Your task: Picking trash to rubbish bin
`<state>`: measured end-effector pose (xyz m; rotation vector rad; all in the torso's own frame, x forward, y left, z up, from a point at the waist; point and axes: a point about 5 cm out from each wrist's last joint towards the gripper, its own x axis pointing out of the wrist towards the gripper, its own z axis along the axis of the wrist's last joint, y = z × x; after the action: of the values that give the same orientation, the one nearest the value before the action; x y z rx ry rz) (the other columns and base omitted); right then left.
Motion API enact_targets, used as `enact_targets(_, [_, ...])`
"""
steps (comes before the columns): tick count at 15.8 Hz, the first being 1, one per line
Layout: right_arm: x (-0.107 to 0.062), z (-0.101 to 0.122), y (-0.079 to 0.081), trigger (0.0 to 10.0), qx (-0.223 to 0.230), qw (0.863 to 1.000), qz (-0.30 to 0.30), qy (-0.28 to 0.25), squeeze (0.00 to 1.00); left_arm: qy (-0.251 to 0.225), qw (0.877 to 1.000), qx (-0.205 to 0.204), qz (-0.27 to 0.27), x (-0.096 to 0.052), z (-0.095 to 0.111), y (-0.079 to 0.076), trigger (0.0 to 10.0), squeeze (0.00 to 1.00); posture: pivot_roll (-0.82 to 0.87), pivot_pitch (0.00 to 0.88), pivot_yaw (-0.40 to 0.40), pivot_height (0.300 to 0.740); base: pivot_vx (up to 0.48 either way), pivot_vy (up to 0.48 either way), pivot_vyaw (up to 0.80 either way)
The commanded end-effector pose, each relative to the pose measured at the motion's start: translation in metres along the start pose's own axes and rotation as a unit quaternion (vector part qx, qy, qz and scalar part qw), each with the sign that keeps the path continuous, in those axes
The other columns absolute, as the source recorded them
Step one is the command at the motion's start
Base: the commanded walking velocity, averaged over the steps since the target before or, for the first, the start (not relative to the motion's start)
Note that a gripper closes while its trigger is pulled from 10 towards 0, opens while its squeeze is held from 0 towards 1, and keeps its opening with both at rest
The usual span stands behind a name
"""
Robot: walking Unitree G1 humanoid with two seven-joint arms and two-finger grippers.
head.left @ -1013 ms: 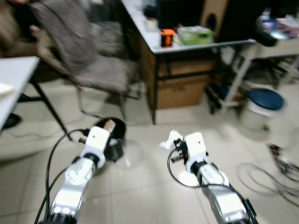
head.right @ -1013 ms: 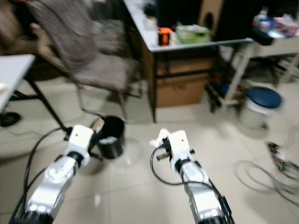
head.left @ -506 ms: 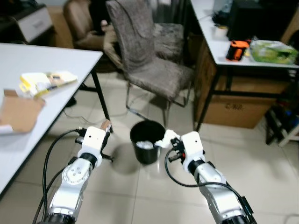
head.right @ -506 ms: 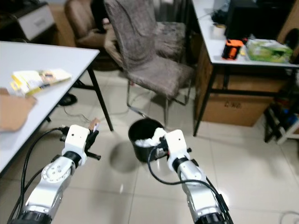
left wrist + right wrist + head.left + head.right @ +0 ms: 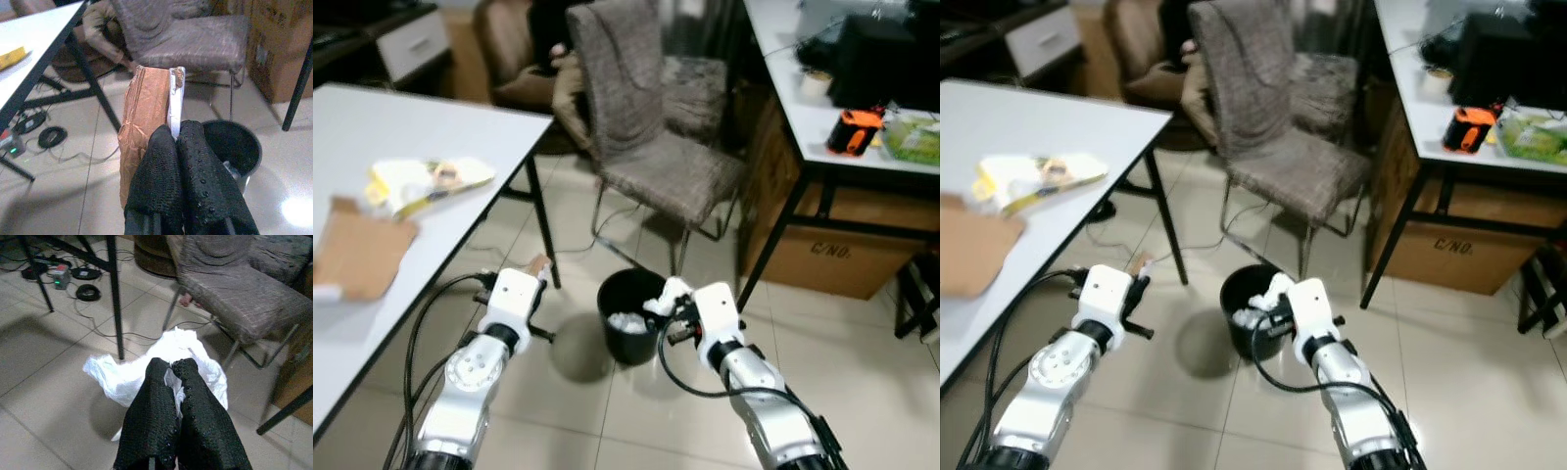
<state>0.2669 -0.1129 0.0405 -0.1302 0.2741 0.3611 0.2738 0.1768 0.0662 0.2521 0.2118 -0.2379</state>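
In the left eye view, a black rubbish bin (image 5: pixel 631 313) stood on the floor tiles before a grey chair (image 5: pixel 651 137), white trash inside it. The right gripper (image 5: pixel 668 300) hung over its rim, and the left gripper (image 5: pixel 536 269) was beside it.

In the left wrist view, fingers (image 5: pixel 164 161) pinched a brown cardboard piece (image 5: pixel 144 127).

In the right wrist view, fingers (image 5: pixel 159 391) clamped a crumpled white tissue (image 5: pixel 151 367).
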Motion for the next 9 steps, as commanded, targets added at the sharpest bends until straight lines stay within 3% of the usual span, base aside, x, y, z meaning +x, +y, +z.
enact_targets(1, [-0.0024,-0.0027,-0.0123,10.0,0.0,1.0,-0.018,0.007,0.0,-0.009,1.0,-0.001,-0.013,0.0026,0.0052,-0.0081,10.0,0.0,0.0,0.033,0.001,0.74,0.382,0.0,0.0])
enact_targets(9, [-0.003,-0.0035,-0.0132,10.0,0.0,1.0,-0.021,0.006,0.0,-0.008,1.0,0.001,-0.016,0.0019,0.0061,-0.0055,10.0,0.0,-0.01,0.034,0.0,0.74,0.385,0.0,0.0])
